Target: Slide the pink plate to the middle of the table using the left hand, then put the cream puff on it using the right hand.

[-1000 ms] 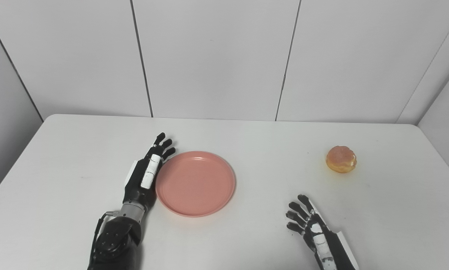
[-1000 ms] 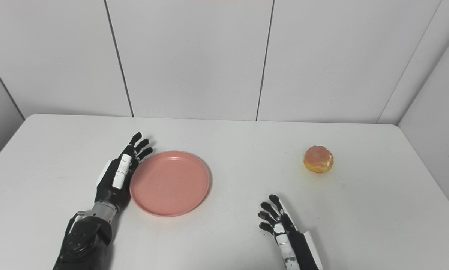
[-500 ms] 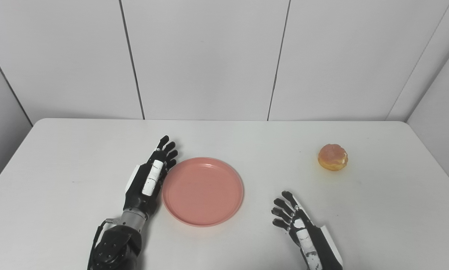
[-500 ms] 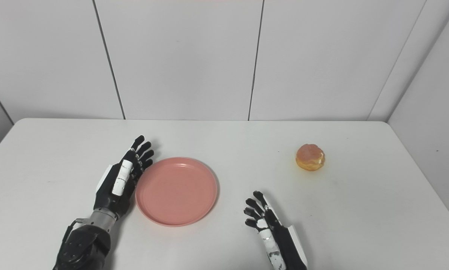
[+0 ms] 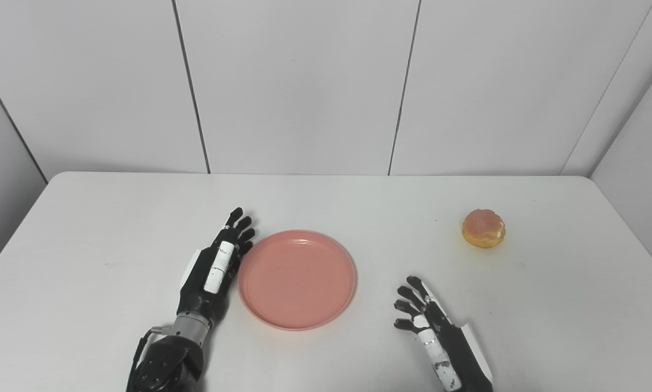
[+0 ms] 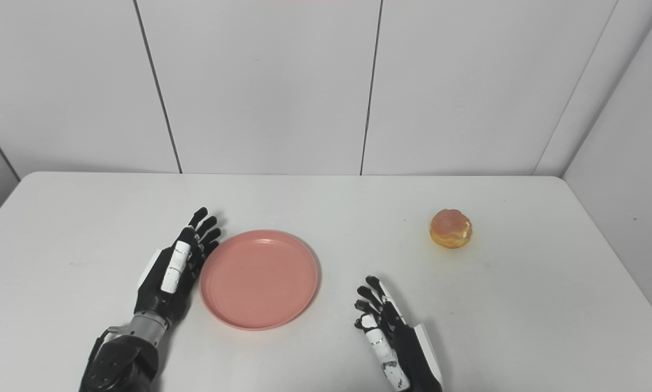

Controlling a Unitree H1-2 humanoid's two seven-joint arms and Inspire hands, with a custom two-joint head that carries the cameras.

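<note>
plate: the pink plate (image 5: 297, 279) lies flat on the white counter (image 5: 86, 228), roughly mid-counter, a little left of the centre line and toward the near side; nothing is on it.
left hand: the left hand (image 5: 215, 267) lies edge-on along the plate's left rim, fingers straight and pointing to the far side, holding nothing; whether it touches the rim or stands just beside it I cannot tell.
puff: the cream puff (image 5: 483, 228) sits alone on the right part of the counter, farther back than the plate and well apart from it.
right hand: the right hand (image 5: 426, 321) rests at the near edge, right of the plate, fingers spread and a little curled, empty.
key relation: the puff lies to the far right of the right hand, with bare counter between; the right hand is much the nearer of the two, the left being across the plate.
puff shape: round, no clear long axis, so approach angle matters little.
judgement: the slide looks about done; the reach for the puff comes next, away and rightward.
</note>
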